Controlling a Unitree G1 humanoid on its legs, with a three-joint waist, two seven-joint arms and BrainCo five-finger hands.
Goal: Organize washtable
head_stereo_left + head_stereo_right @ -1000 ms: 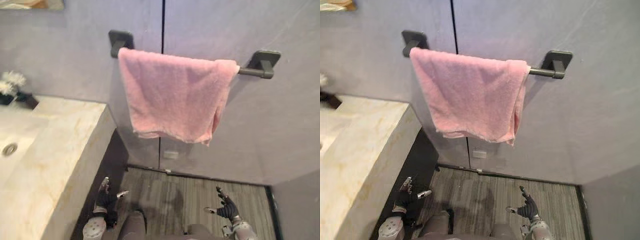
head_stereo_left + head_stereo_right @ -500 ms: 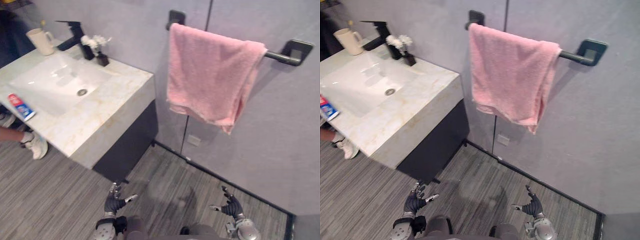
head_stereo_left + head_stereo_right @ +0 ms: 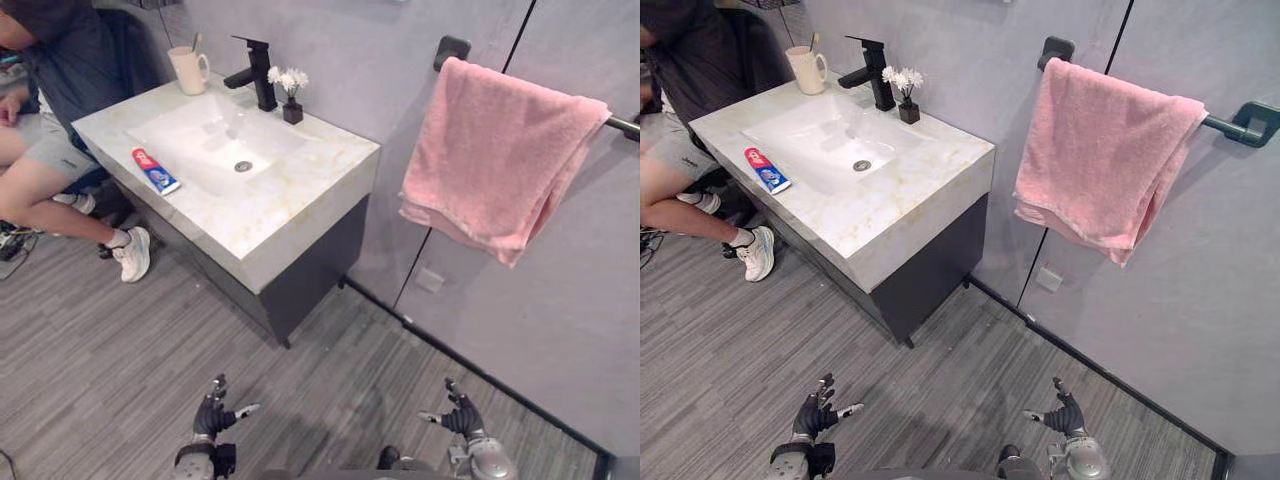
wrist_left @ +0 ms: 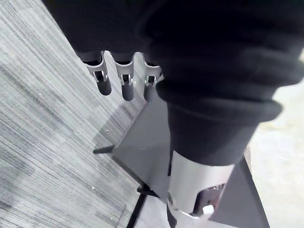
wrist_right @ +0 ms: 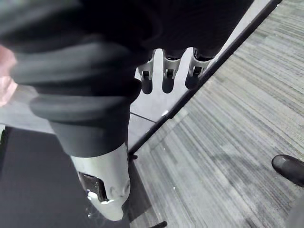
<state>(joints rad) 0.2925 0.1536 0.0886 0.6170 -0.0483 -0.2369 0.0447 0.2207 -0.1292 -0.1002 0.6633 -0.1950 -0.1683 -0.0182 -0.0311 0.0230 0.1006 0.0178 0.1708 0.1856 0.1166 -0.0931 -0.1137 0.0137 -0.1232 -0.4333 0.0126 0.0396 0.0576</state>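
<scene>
Find the tube (image 3: pixel 156 170) flat on the worktop (image 3: pixel 300 190), just beside the basin (image 3: pixel 210 140); expect it light, soft-sided and slick, so pinch across the middle. Note left robot hand (image 3: pixel 213 415) and right robot hand (image 3: pixel 460 417) well short of the basin, fingers spread, holding nothing.
</scene>
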